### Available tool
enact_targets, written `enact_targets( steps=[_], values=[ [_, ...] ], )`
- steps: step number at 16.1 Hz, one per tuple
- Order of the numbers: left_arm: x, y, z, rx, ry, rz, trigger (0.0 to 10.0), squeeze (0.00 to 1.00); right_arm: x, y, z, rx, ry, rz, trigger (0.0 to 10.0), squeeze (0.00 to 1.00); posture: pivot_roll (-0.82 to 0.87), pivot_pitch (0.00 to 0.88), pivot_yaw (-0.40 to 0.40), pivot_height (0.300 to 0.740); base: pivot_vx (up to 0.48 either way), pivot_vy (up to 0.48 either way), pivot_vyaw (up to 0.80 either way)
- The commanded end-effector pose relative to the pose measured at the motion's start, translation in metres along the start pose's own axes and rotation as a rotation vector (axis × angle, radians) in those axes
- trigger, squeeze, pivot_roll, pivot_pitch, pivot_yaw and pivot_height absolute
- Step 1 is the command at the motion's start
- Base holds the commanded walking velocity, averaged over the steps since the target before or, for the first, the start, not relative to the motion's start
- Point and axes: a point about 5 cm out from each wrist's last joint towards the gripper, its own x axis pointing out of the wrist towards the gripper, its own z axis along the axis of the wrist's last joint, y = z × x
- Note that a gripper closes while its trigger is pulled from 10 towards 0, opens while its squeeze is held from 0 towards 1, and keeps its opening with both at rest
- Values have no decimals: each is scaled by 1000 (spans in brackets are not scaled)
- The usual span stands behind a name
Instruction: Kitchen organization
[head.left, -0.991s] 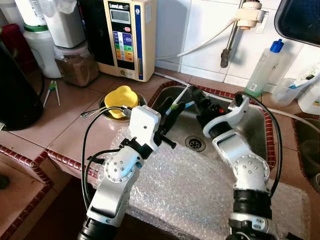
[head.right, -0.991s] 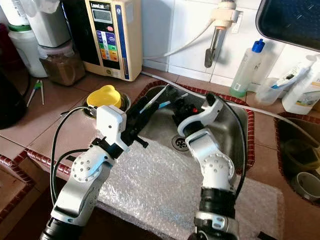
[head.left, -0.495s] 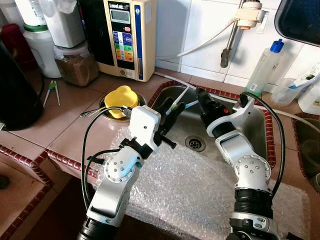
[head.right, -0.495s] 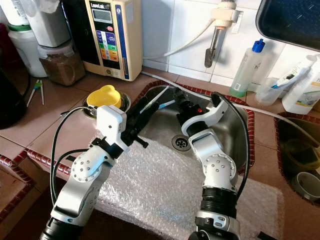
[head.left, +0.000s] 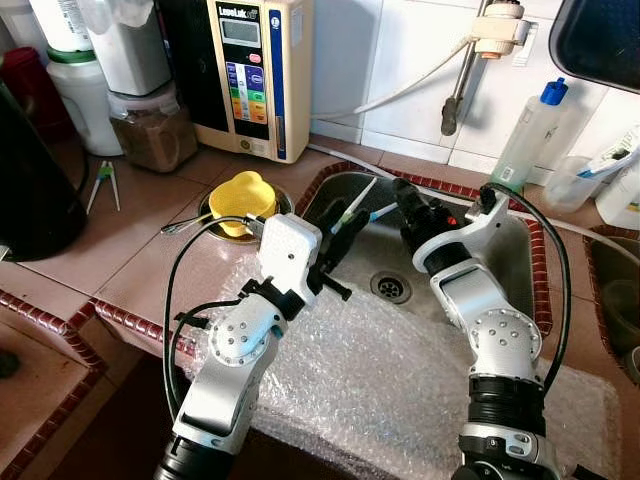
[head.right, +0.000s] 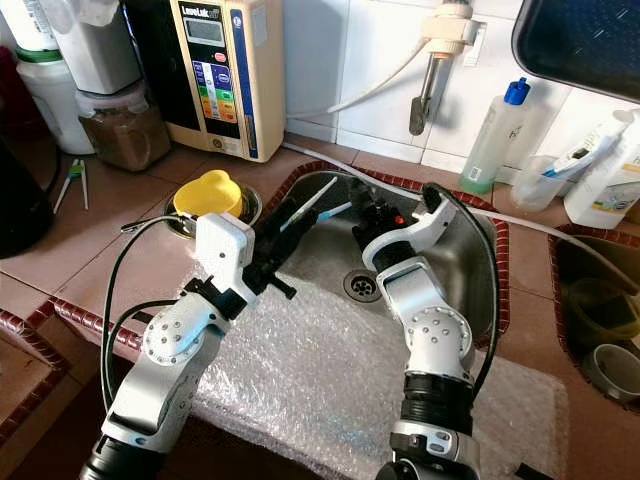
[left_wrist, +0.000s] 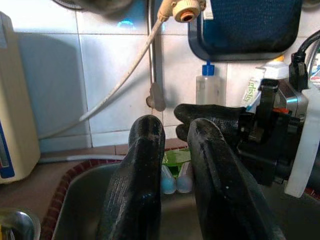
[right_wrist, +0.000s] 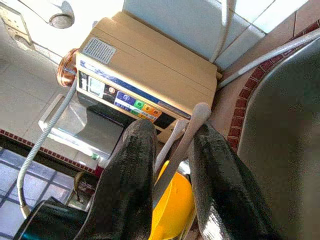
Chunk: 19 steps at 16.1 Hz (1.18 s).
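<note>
Left eye view: steel sink (head.left: 520, 255), terracotta tile counter (head.left: 150, 215).

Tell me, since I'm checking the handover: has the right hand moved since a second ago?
Yes. The right hand has shifted slightly to the robot's right and toward the back rim of the sink, away from the drain.

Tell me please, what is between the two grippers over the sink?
The chopsticks: they span from the left gripper toward the right gripper above the sink; the left eye view shows it.
</note>
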Motion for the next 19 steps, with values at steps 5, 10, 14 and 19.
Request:
enact_targets(
  steps=[5, 10, 14, 19],
  values=[
    [0, 2, 3, -38, -10, 3, 10000, 1000, 2, 1, 1, -26, 1, -11, 0, 0, 9, 0, -15, 740, 0, 0, 0],
    [-4, 6, -1, -14, 18, 28, 10000, 1000, 4, -6, 4, -74, -16, -55, 0, 0, 18, 0, -17, 740, 0, 0, 0],
    [-20, 14, -17, -42, 131, 19, 10000, 1000, 9, -18, 27, -413, -72, -176, 0, 0, 16, 0, -9, 740, 0, 0, 0],
    [-46, 28, -36, -66, 278, -19, 10000, 1000, 15, -48, 57, -907, 10, -258, 0, 0, 23, 0, 10, 740, 0, 0, 0]
  ],
)
